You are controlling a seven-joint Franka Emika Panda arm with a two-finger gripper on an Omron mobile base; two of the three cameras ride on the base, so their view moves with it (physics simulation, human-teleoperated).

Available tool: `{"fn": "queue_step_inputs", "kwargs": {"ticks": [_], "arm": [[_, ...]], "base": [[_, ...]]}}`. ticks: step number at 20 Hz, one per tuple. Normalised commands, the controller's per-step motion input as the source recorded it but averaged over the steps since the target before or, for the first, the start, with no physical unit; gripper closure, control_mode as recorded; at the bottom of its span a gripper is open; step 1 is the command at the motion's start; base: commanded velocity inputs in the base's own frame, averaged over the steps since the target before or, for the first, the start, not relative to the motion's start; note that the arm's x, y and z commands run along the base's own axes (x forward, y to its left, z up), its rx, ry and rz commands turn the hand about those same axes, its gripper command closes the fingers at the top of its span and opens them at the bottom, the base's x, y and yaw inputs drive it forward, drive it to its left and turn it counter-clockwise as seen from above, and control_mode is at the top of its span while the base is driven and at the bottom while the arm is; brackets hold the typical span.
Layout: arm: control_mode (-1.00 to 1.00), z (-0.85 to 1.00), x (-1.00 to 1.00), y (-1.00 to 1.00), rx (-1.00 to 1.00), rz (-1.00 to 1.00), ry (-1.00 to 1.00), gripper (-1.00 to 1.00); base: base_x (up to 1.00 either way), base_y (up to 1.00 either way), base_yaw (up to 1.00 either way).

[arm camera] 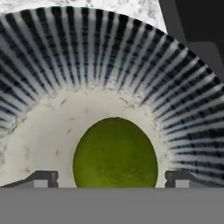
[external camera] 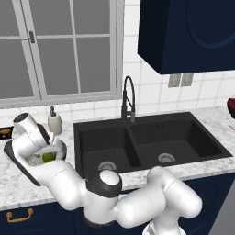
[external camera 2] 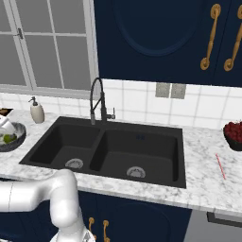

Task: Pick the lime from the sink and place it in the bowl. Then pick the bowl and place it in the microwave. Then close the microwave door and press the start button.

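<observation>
Gripper (arm camera: 112, 179) fingers stand spread, one on each side of the lime (arm camera: 115, 153), which lies on the pale floor of the bowl (arm camera: 52, 65); whether the tips touch it cannot be told. The lime looks slightly oval, its long axis running away from the hand camera. The bowl sits on the counter (external camera: 27, 181), left of the sink (external camera: 151, 142). A soap bottle (external camera: 54, 122) stands just behind it, near the counter's back edge. The faucet (external camera: 129, 98) rises behind the sink divider.
</observation>
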Motion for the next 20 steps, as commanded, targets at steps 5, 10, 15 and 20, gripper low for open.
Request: {"fn": "queue_step_inputs", "kwargs": {"ticks": [5,10,15,20], "arm": [[-1.00,0.01,-0.14,-0.39,0.10,0.06,-0.27,-1.00],[-1.00,0.14,-0.31,-0.94,0.35,0.15,-0.21,-1.00],[-1.00,0.08,-0.17,-0.65,0.41,0.17,-0.05,-1.00],[-1.00,0.00,0.09,-0.11,0.25,0.12,0.10,-1.00]], "base": [[0.00,0.00,0.00],[0.00,0.00,0.00],[0.00,0.00,0.00],[0.00,0.00,0.00]]}}
